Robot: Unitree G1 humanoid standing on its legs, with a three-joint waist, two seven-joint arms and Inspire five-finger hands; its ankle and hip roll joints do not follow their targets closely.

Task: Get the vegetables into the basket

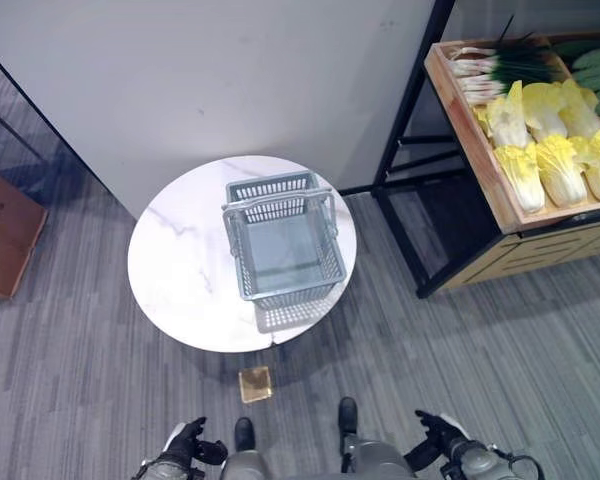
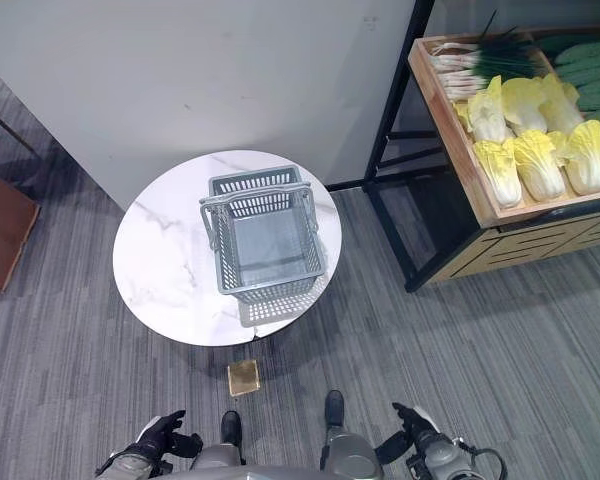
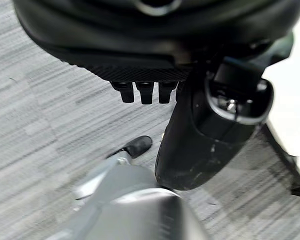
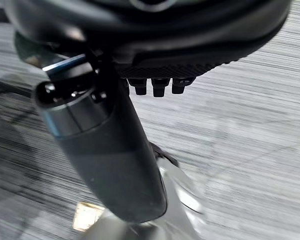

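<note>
With the basket (image 1: 282,243) empty at the table (image 1: 180,270) right edge, both hands (image 1: 187,443) (image 1: 435,436) hang low, relaxed and holding nothing; next, reach the cabbages (image 1: 555,150) on the shelf (image 1: 480,150).

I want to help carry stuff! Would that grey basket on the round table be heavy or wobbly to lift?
Probably light: the basket has thin mesh walls and looks empty. Its walls look stiff, so it likely keeps its shape. The handles seem hinged, so it may swing a little when lifted.

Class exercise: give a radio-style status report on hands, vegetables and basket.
Left hand and right hand low, holding nothing. Basket empty on round table. Vegetables on the shelf crate, right. Path open.
</note>
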